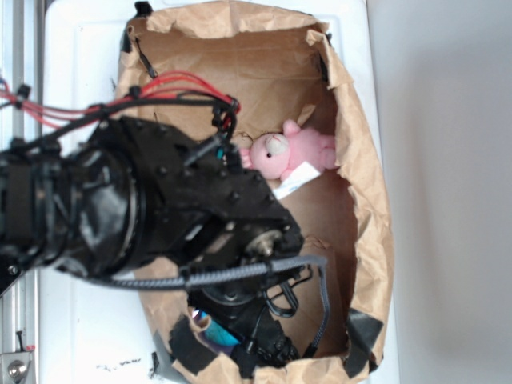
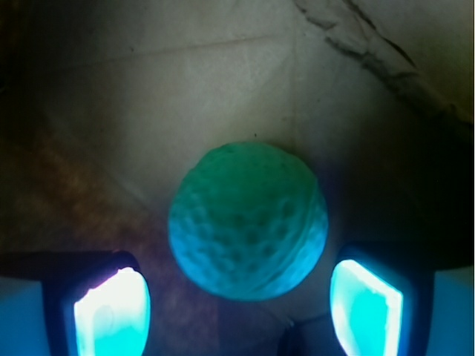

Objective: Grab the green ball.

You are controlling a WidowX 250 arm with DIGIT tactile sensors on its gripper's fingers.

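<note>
The green ball (image 2: 248, 221) fills the middle of the wrist view, round and dimpled, resting on the brown paper floor. My gripper (image 2: 239, 308) is open, its two glowing pads wide apart on either side just below the ball, touching nothing. In the exterior view the black arm (image 1: 160, 208) reaches down into the front of the paper-lined box (image 1: 360, 160) and hides the ball; only a bit of the gripper (image 1: 220, 332) shows near the box's front edge.
A pink plush bunny (image 1: 292, 152) with a white tag lies at the right middle of the box. Crumpled paper walls rise all round. Red and black cables (image 1: 176, 84) run over the arm. White table surface (image 1: 80, 64) lies at the left.
</note>
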